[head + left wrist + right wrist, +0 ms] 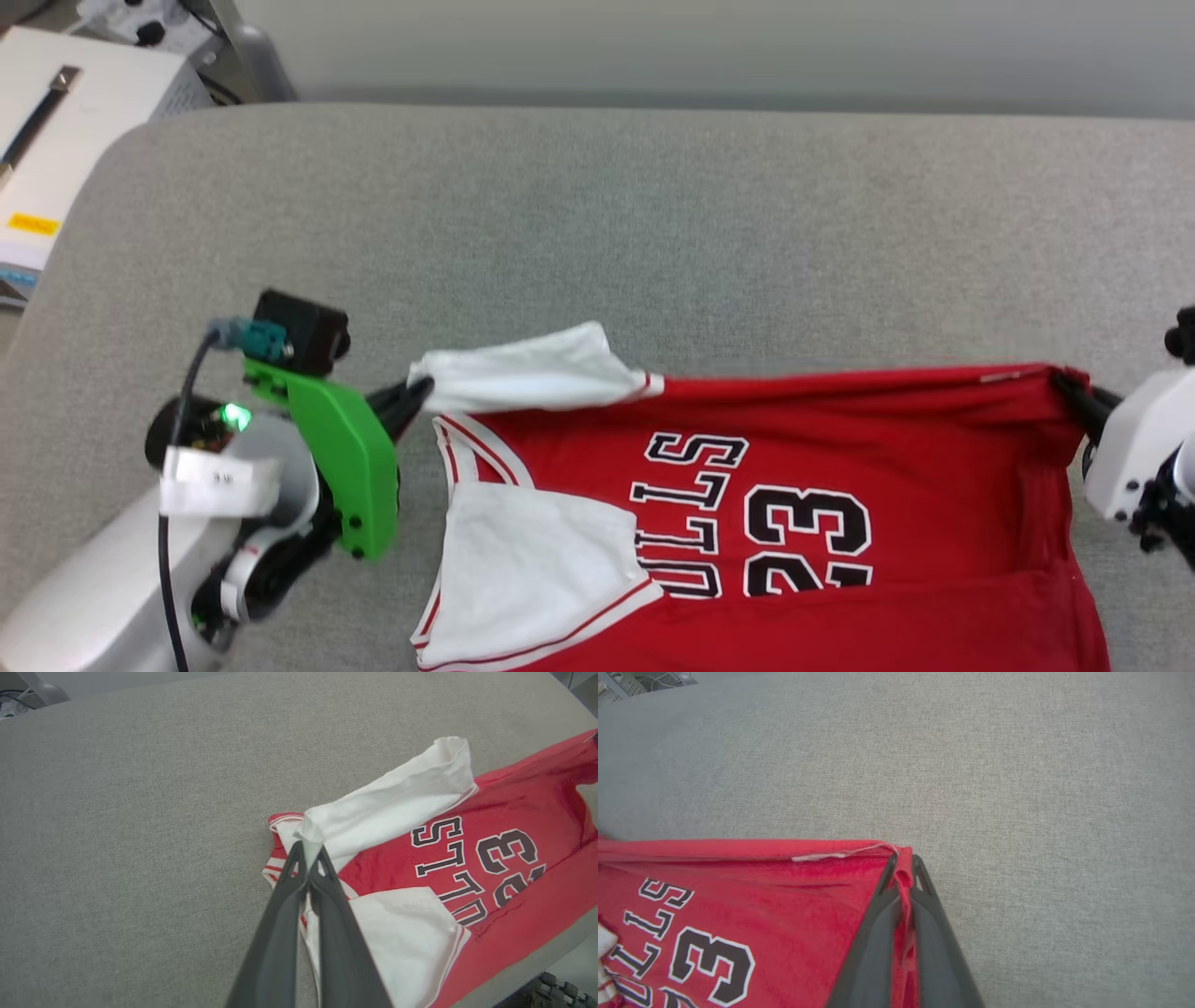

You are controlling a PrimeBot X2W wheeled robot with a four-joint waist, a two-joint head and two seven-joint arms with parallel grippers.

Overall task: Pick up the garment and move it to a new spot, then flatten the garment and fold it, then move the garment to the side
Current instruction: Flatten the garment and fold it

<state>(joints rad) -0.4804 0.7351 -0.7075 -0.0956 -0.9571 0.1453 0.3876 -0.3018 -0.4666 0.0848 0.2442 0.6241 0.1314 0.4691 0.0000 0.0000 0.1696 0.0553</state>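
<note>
Across the near half of the grey surface (597,215) we find the garment (840,439), front up, drawn between both grippers. Its long axis runs left to right, collar (467,448) toward our left. Our left gripper (308,854) is clamped on the far white sleeve (532,373). Our right gripper (903,865) is clamped on the far hem corner (1046,378). We judge that each arm holds its own end, so any pull should follow that axis.
</note>
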